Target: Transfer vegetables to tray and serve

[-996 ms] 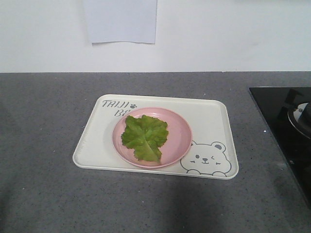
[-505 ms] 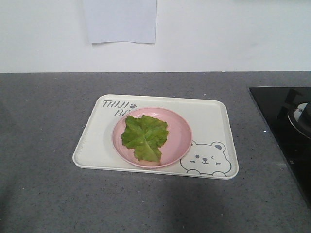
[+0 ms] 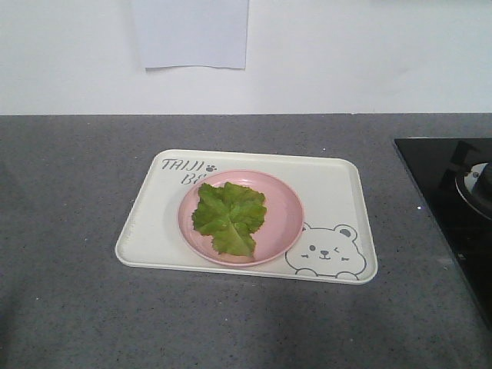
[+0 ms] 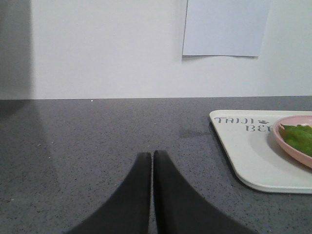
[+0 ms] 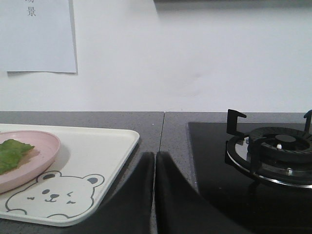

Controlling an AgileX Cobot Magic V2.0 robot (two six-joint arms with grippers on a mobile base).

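At the far left, the left gripper (image 4: 152, 157) hovered low over the grey counter (image 3: 69, 200), its two dark fingers pressed together with nothing between them, well to the left of the tray (image 3: 151, 223). The cream tray lay flat in the middle of the counter, its grey lettering at the back left corner and a winking bear drawing (image 3: 327, 252) at the front right corner. A round pink plate (image 3: 284, 201) sat on the tray, covering part of the lettering. The lettuce leaf (image 3: 229, 216) lay flat on the left half of that plate, inside its rim and not touching the tray itself. On the white wall behind, a sheet of paper (image 3: 191, 32) hung above the tray. Nearer the robot than the tray, the right gripper (image 5: 155, 157) also had its fingers closed on nothing, well above the counter. A gas burner (image 5: 275, 151) with a dark pan support stood on a black glass cooktop at the far right.
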